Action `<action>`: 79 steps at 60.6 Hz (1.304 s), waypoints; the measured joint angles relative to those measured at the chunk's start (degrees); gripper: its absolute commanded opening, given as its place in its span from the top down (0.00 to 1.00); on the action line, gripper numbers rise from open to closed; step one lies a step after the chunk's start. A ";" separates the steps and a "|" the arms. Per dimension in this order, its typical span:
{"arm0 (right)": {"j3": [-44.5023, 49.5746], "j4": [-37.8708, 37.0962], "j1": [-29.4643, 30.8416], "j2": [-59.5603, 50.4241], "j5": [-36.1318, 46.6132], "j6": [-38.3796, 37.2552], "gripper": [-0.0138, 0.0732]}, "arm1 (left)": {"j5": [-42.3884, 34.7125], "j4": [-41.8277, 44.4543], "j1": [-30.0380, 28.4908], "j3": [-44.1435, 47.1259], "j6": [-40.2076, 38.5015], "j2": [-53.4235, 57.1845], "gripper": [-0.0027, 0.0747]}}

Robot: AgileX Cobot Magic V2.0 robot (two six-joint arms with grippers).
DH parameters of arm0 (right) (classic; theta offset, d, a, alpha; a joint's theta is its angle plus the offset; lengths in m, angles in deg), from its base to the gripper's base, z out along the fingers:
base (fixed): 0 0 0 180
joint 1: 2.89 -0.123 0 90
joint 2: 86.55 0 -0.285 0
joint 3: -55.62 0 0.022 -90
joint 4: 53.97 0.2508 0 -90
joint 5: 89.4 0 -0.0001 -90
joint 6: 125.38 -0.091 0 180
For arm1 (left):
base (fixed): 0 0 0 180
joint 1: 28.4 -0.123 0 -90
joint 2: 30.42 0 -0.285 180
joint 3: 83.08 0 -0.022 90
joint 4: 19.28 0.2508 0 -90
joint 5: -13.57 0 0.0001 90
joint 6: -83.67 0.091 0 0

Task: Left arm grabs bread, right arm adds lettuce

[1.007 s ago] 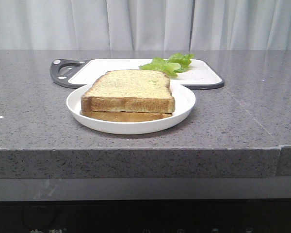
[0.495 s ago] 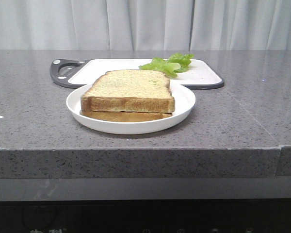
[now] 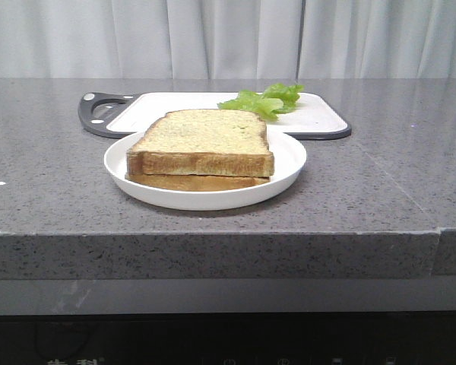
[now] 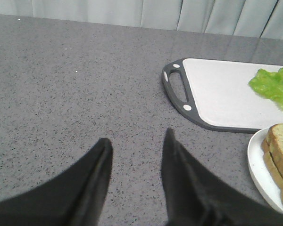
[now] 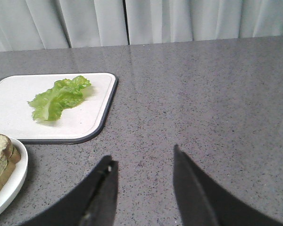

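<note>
Nothing has moved since earlier: bread (image 3: pixel 201 141) stacked on the plate (image 3: pixel 289 163), lettuce (image 5: pixel 59 97) on the board (image 4: pixel 217 96); left hand (image 4: pixel 134 176) and right hand (image 5: pixel 144 188) partly open and still opening, empty, so the bread must first be reached

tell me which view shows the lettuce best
The right wrist view: the whole lettuce lies unobstructed on the cutting board. The front view shows it low behind the bread; the left wrist view crops it at the frame edge.
</note>
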 measured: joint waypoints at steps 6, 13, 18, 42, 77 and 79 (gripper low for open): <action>0.00 0.00 0.00 0.00 0.00 0.00 0.29 | -1.51 -2.06 0.00 0.00 0.00 0.00 0.42; 0.00 1.35 0.00 0.00 0.00 0.00 0.29 | -1.40 -4.14 0.00 -0.13 -0.05 -0.47 0.42; 0.00 2.02 0.00 0.00 0.00 0.00 0.29 | 1.88 -5.03 0.00 -1.59 0.07 -1.94 0.42; 0.00 2.36 0.00 0.00 -1.72 0.00 0.29 | 20.13 -26.43 0.00 -14.15 18.08 -22.44 0.42; 0.00 2.36 0.00 0.00 -2.49 0.00 0.29 | 26.39 -46.48 11.41 -31.96 34.35 -55.16 0.42; 0.00 2.36 0.00 0.00 -2.49 0.00 0.29 | 26.82 -46.58 12.16 -33.03 34.35 -56.69 0.42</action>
